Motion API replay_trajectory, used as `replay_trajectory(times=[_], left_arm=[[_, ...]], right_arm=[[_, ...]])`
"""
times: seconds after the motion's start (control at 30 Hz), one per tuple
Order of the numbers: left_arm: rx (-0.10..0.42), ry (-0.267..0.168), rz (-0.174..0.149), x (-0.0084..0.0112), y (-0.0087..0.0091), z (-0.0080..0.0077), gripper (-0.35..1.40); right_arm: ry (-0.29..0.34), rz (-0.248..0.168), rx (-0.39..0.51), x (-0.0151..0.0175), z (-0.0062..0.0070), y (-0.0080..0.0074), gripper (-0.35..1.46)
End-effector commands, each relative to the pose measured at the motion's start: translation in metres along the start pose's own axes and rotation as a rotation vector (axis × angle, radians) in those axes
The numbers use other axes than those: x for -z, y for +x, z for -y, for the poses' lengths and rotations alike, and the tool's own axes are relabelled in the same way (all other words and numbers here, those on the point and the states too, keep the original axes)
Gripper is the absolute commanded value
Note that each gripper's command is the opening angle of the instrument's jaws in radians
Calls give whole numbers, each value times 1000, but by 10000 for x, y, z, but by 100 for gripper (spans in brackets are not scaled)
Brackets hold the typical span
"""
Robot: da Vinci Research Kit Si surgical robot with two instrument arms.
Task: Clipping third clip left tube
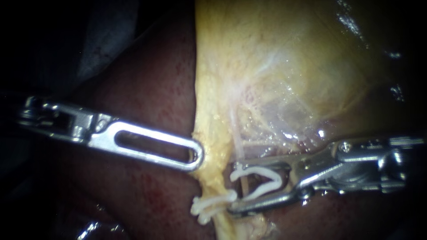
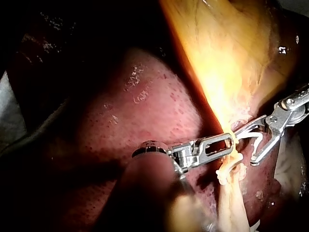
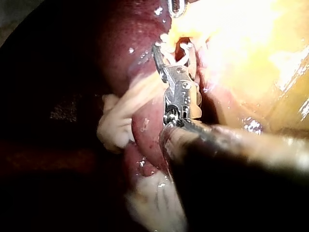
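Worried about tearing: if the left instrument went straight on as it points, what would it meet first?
The edge of the yellow tissue, right at the tip of the left instrument; they may already touch, depth unclear. Behind it: the clip in the right instrument.

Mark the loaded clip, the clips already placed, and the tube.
loaded clip (image 1: 260,170), endoscope view: its upper white leg.
placed clips (image 1: 211,204), endoscope view: middle of the white cluster.
tube (image 1: 239,146), endoscope view: pale stretch above the loaded clip.

Two instruments are counted: the left instrument (image 1: 198,159) at 9 o'clock, the right instrument (image 1: 233,186) at 4. Three clips are counted: one open clip (image 1: 262,175), two closed clips (image 1: 209,206) at 6 o'clock.
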Motion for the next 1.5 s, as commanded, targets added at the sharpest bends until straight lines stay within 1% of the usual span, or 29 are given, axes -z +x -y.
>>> replay_trajectory(times=[0.03,0.23,0.53,0.9,1.17,1.43,1.5], left_arm=[[0,-1,0,0,0,0,-35],[0,-1,0,0,0,1,-35],[0,-1,1,-1,0,1,-35],[-1,-3,2,-4,1,0,-35],[-1,-3,3,-5,1,0,-35],[-1,-5,6,-6,2,-1,-35],[-2,-5,6,-6,2,-1,-35]], right_arm=[[-3,0,1,-3,-2,0,55],[-6,-1,-3,-16,-7,9,55],[-15,-6,-10,-37,-9,24,55],[-23,-9,-15,-51,-13,36,54],[-23,-9,-16,-52,-14,37,53],[-19,-11,-51,-48,-12,36,43],[-18,-11,-50,-47,-12,35,43]])
